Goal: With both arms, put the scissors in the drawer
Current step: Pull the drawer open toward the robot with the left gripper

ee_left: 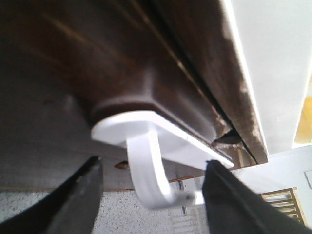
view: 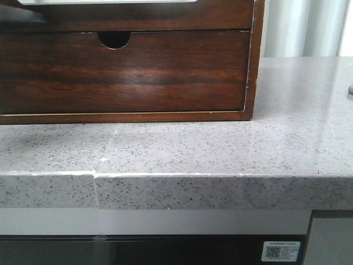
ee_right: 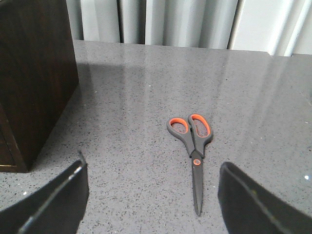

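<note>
Early stage, judging by how things lie. Front view shows a dark wooden cabinet [view: 127,61] on the speckled grey bench [view: 220,149], w/ one shut front that has a half-round notch [view: 114,38] at its top edge, about 11 o'clock in frame. That front isn't the target. A blurred bit of arm at the top left edge, no scissors visible there.

Left wrist view: left hand [ee_left: 153,192] is open, its two dark fingers [ee_left: 78,200] spread either side of a white hook-shaped pull [ee_left: 148,170] fixed under a pale plate on the glossy dark-brown drawer [ee_left: 97,73]. The fingers straddle the hook but no contact is visible; not gripping yet. View is blurred and very close, so can't tell for sure if the drawer is shut or slightly out; no clear gap seen.

Right wrist view: scissors [ee_right: 192,148], grey w/ orange-lined handles, lie flat and closed on the bench, well apart from the cabinet side, blades pointing toward the camera, handles away. Right hand [ee_right: 151,195] is open, fingers wide, hovering short of the scissors and not touching.

Done so far: both hands lined up approx. on their targets. Left to do: close on the hook, pull drawer out, pick up scissors, carry over, drop in, prob. shut the drawer.
</note>
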